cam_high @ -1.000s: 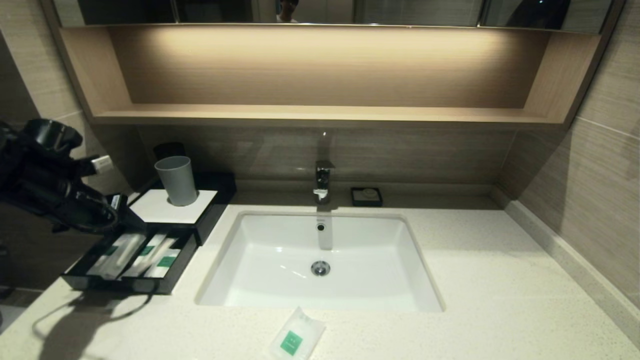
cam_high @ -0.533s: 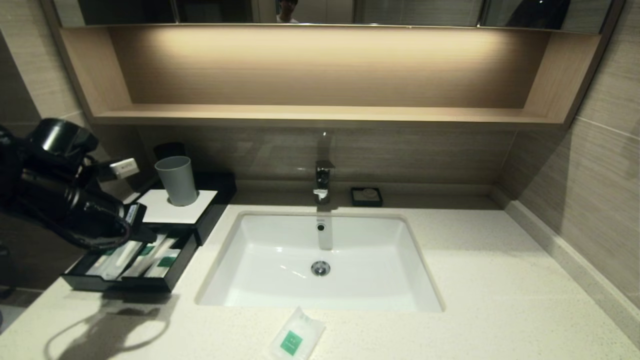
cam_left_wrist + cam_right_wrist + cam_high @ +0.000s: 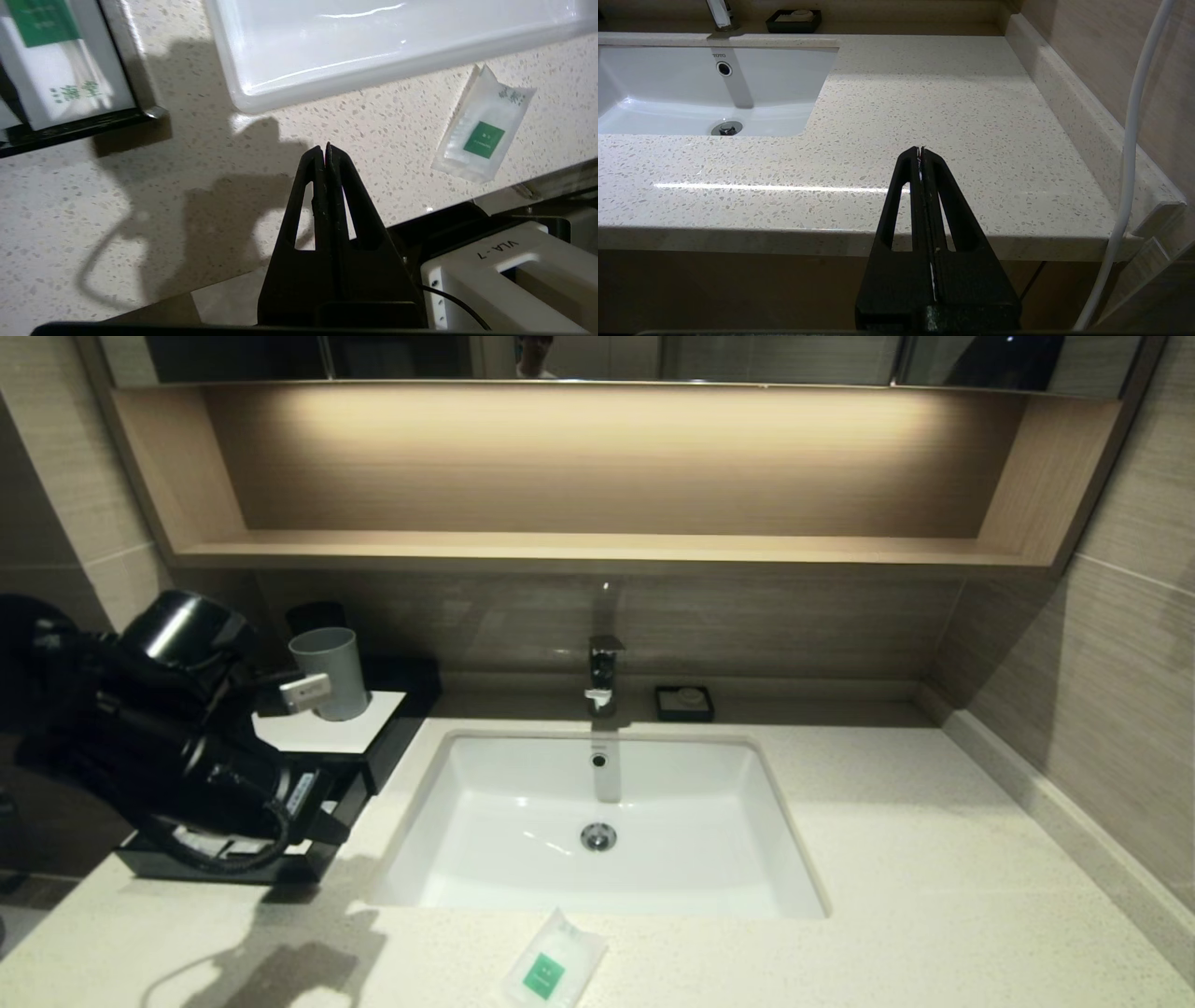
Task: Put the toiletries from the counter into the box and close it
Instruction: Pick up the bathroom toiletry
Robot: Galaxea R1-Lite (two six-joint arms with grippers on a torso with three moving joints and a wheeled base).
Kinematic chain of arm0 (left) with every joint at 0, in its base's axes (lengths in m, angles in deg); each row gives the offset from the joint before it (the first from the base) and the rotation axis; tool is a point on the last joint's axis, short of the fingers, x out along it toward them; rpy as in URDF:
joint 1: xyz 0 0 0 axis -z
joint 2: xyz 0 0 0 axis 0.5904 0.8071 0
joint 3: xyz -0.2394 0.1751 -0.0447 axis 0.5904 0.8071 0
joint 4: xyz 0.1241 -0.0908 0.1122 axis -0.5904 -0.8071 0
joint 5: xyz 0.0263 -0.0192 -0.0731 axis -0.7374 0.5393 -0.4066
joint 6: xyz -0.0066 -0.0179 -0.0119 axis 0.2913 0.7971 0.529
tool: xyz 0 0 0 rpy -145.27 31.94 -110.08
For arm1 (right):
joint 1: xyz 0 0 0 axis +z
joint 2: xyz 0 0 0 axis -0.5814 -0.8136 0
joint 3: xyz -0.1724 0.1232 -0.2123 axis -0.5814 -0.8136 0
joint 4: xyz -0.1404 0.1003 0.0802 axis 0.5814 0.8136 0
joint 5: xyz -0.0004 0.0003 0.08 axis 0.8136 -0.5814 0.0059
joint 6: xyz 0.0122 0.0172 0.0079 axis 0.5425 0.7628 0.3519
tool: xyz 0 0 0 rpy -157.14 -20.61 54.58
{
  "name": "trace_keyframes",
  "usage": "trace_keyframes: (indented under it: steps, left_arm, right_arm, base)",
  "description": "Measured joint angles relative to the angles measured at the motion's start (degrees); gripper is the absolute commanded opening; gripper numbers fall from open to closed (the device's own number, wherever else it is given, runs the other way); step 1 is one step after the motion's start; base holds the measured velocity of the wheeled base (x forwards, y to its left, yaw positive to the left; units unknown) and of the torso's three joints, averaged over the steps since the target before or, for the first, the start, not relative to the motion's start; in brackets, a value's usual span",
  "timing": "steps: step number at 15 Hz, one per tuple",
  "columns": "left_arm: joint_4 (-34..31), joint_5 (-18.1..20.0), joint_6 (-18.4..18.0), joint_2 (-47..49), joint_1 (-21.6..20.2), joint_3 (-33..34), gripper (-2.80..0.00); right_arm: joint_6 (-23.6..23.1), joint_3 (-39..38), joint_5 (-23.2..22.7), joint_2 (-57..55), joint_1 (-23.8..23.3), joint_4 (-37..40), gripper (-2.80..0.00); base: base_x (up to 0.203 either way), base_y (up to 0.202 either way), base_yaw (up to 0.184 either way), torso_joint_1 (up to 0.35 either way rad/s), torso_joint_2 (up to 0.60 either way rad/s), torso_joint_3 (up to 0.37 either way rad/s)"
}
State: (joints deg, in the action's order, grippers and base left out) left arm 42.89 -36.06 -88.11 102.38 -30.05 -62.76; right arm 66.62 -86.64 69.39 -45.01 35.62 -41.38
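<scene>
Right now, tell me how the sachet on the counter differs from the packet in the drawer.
The sachet lies loose on the counter before the sink; the packet sits inside the box's open drawer. The sachet shows whole; the packet is cut off at the frame's edge. Both are pale with green labels.

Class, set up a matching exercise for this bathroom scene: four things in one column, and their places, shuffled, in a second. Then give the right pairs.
Things
1. sachet
2. cup
3. soap dish
4. left gripper

Places
A. on the box's white top
B. at the back of the counter, beside the tap
C. on the counter in front of the sink
D. shut, above the counter between the drawer and the sachet

Pairs: 1-C, 2-A, 3-B, 4-D
</scene>
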Motion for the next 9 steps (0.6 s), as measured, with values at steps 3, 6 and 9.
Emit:
trace_keyframes:
  steps: [3, 6, 9]
  left_arm:
    - [-0.05, 0.02, 0.48, -1.77, 5.16, 2.83, -2.80]
    - [-0.08, -0.03, 3.22, -3.97, 9.36, 4.15, -2.80]
    - [-0.41, -1.07, 7.52, -5.23, 14.07, 4.41, -2.80]
  right_arm:
    - [0.00, 0.00, 0.00, 0.00, 0.00, -0.02, -2.80]
    - [0.00, 0.00, 0.00, 0.00, 0.00, 0.00, -2.80]
    - [0.00, 0.00, 0.00, 0.00, 0.00, 0.00, -2.80]
  base:
    - [0.000, 0.000, 0.000, 0.000, 0.00, 0.000]
    - [0.000, 0.000, 0.000, 0.000, 0.00, 0.000]
    - [0.000, 0.000, 0.000, 0.000, 0.00, 0.000]
